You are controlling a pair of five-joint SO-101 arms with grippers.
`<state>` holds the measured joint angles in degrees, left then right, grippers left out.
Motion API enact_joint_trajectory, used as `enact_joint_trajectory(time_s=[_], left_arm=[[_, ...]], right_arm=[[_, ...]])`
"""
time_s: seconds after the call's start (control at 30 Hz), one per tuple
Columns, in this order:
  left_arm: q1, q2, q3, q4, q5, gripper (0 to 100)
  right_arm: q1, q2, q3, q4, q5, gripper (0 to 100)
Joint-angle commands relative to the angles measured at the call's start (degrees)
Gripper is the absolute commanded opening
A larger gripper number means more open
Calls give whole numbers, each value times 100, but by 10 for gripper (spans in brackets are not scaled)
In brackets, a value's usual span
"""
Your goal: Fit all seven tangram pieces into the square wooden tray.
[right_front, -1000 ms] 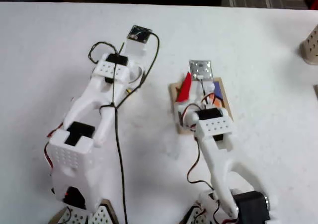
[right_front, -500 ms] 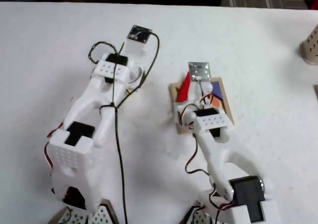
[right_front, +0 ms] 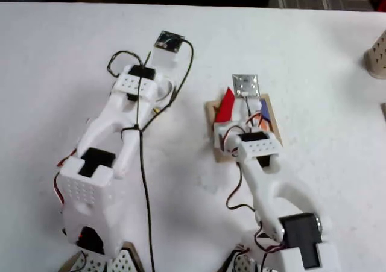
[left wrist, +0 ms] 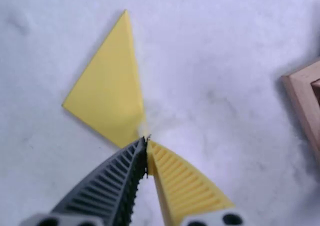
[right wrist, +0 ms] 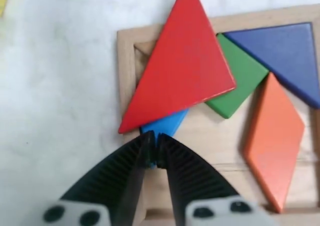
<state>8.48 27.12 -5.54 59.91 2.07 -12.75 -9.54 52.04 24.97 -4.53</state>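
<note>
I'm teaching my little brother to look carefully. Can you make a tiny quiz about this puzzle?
1. True or false: the red triangle lies flat inside the wooden tray.
2. Which piece lies outside the tray, by the left tool? A) pink circle B) yellow triangle C) purple square
3. What colour peeks out under the red triangle?
Key: 1 false, it overlaps the rim; 2 B; 3 light blue piece.
</note>
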Motion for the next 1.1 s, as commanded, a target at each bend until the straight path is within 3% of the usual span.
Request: enact_joint_trajectory(time_s=[0.0, 0.47, 0.83, 1.07], left_arm=[[31, -48, -273, 53, 26, 31], [31, -48, -193, 26, 26, 31], [31, -48, -202, 18, 26, 31], [31, -48, -185, 18, 26, 31]], right_arm=[[13, 31, -35, -136, 466, 18], [48, -13, -18, 514, 782, 17], [101, -1402, 1116, 743, 774, 17], [892, -1851, 1204, 760, 730, 17]])
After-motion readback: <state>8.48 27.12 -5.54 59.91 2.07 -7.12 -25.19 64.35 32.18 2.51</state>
